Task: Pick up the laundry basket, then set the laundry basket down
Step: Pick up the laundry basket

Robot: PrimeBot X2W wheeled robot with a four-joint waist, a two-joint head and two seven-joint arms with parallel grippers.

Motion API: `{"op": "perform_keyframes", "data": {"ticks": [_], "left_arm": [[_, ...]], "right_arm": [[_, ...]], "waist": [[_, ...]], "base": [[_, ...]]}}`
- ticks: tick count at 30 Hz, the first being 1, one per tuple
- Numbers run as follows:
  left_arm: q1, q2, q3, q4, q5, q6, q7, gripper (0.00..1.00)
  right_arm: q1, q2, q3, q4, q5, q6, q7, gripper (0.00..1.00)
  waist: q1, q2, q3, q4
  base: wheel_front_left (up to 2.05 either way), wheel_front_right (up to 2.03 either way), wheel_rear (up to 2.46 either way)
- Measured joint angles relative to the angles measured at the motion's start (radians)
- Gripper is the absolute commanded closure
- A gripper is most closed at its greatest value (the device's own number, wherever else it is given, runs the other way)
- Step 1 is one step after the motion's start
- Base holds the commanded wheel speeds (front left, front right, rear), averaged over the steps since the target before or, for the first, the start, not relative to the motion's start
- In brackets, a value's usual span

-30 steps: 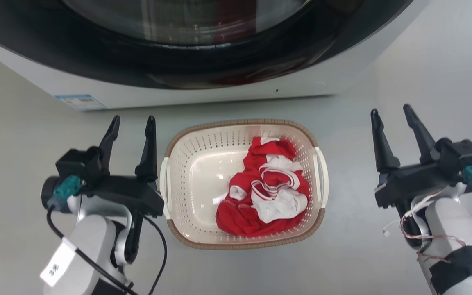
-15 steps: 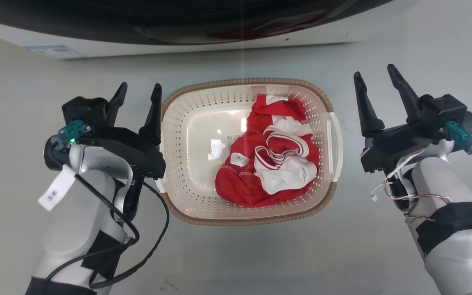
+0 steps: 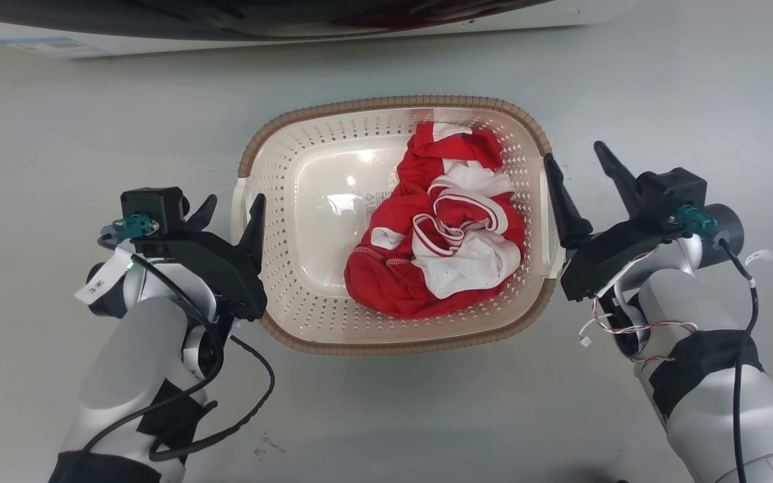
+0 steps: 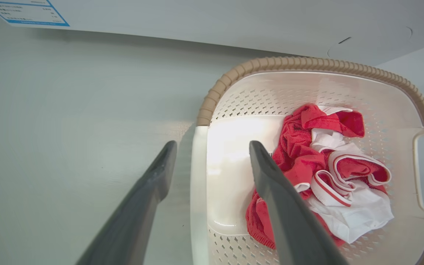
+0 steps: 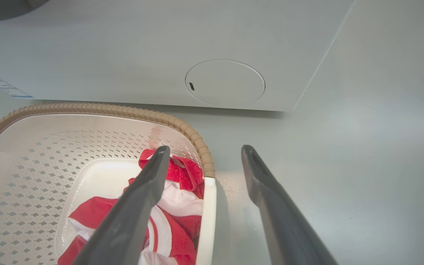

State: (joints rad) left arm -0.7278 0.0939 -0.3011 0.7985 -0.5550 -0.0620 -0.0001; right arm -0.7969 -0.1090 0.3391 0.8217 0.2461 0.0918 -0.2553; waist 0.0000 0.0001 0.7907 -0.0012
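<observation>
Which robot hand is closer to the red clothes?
Right. The right gripper straddles the laundry basket handle beside the red clothes; the left gripper straddles the opposite handle, across bare basket floor.

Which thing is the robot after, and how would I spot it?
Start at the white washing machine. On the grey floor just before it sits the laundry basket. It alone is cream, full of holes, brown-rimmed, with red-and-white clothing inside.

I hold both arms forward, forearms angled inward, left gripper (image 3: 233, 200) and right gripper (image 3: 573, 151) each spread wide, fingers pointing ahead.
</observation>
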Motion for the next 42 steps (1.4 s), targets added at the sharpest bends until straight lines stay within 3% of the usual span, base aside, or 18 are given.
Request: {"op": "perform_keyframes", "data": {"ticks": [21, 22, 23, 24, 42], "left_arm": [[-0.124, -0.005, 0.000, 0.188, -0.017, -0.035, 0.035, 0.00], [-0.128, -0.005, 0.001, 0.196, -0.019, -0.035, 0.035, 0.07], [-0.132, -0.006, 0.001, 0.202, -0.022, -0.036, 0.035, 0.81], [-0.136, -0.006, 0.001, 0.208, -0.024, -0.036, 0.035, 1.00], [-0.190, -0.038, -0.008, 0.325, -0.043, -0.054, 0.034, 1.00]], "right_arm": [[-0.087, 0.030, 0.049, 0.171, 0.010, 0.016, 0.008, 0.00], [-0.091, 0.030, 0.051, 0.178, 0.010, 0.016, 0.008, 0.57], [-0.094, 0.030, 0.053, 0.185, 0.010, 0.019, 0.007, 1.00], [-0.097, 0.030, 0.056, 0.189, 0.010, 0.020, 0.008, 1.00], [-0.136, 0.048, 0.073, 0.287, 0.037, 0.032, 0.007, 1.00]], "waist": [[0.0000, 0.0000, 0.098, 0.000], [0.0000, 0.0000, 0.100, 0.001], [0.0000, 0.0000, 0.102, 0.001], [0.0000, 0.0000, 0.103, 0.001], [0.0000, -0.0002, 0.075, 0.005]], "base": [[0.00, 0.00, 0.00], [0.00, 0.00, 0.00], [0.00, 0.00, 0.00], [0.00, 0.00, 0.00], [0.00, 0.00, 0.00]]}}
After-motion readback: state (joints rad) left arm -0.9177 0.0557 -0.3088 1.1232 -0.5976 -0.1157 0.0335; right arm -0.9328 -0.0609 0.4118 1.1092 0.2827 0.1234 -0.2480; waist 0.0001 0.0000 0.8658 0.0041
